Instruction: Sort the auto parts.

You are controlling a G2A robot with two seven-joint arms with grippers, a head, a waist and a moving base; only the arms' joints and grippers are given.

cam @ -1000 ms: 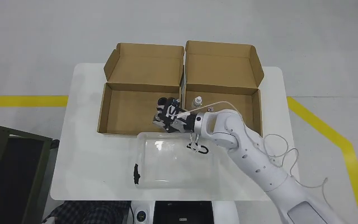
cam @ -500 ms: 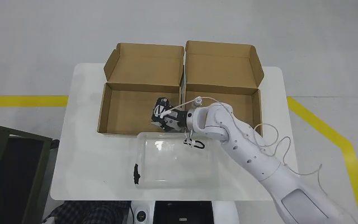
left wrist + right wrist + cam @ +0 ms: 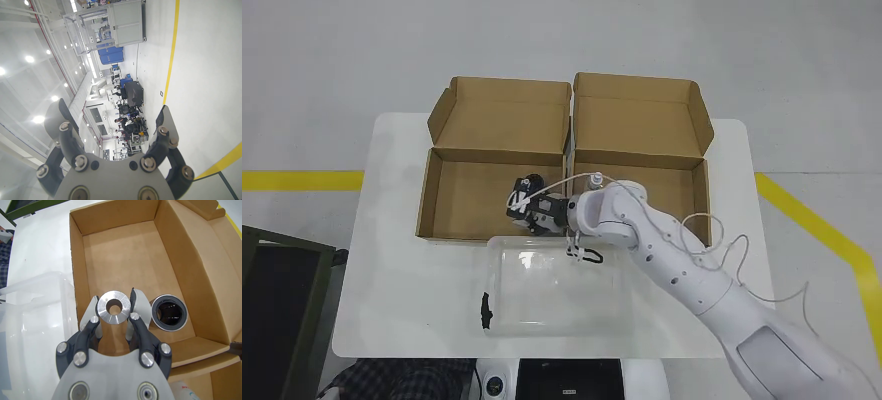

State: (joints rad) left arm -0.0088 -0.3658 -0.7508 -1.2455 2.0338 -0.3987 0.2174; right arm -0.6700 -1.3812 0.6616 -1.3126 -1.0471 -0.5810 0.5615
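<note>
So the right fingers [image 3: 140, 302], clenched on the metal ring [image 3: 122, 313], slid farther over the left box [image 3: 121, 256], probably drop-off next.

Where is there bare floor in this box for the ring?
The left box floor is bare from its far wall to the metal ring in the right gripper. Crowded only beside it, by the black bearing.

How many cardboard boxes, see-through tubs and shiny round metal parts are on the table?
Open brown cardboard boxes: 2
Clear plastic tub: 1
Round metal parts: 2, a silver ring held in the right gripper and a black-lined steel sleeve lying in the box beside it
Total: 5
</note>
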